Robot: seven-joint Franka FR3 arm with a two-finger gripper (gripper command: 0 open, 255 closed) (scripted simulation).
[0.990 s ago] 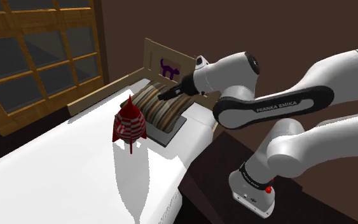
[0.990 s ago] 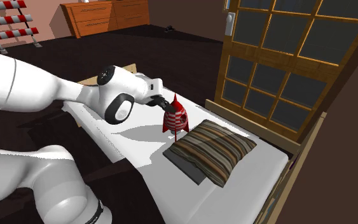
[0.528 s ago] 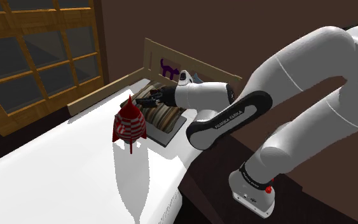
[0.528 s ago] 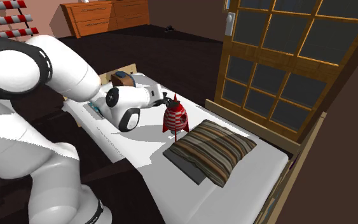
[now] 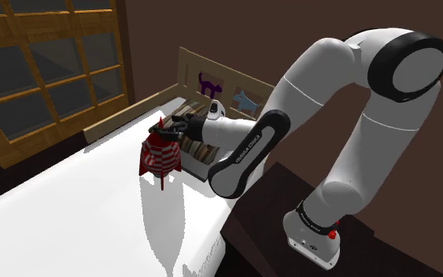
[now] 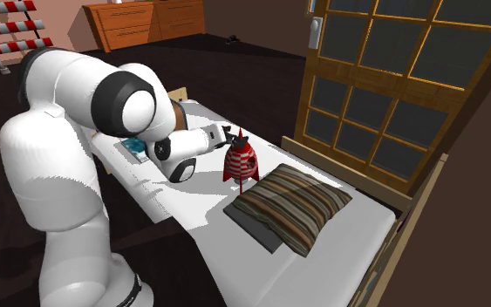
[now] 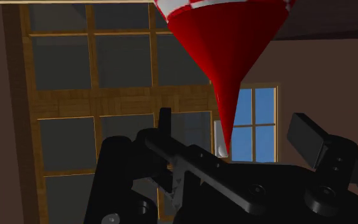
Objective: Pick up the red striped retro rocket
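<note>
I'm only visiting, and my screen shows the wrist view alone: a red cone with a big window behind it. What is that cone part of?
Observer: It is the nose of a toy rocket. The body below the nose has red and white stripes, and it stands upright.
Operator: Standing on what?
Observer: On a white bed, next to a brown striped pillow.
Operator: From which side does the pincer meet it?
Observer: The pincer reaches in roughly level, at the height of the rocket's nose, from the side away from the window.
</note>
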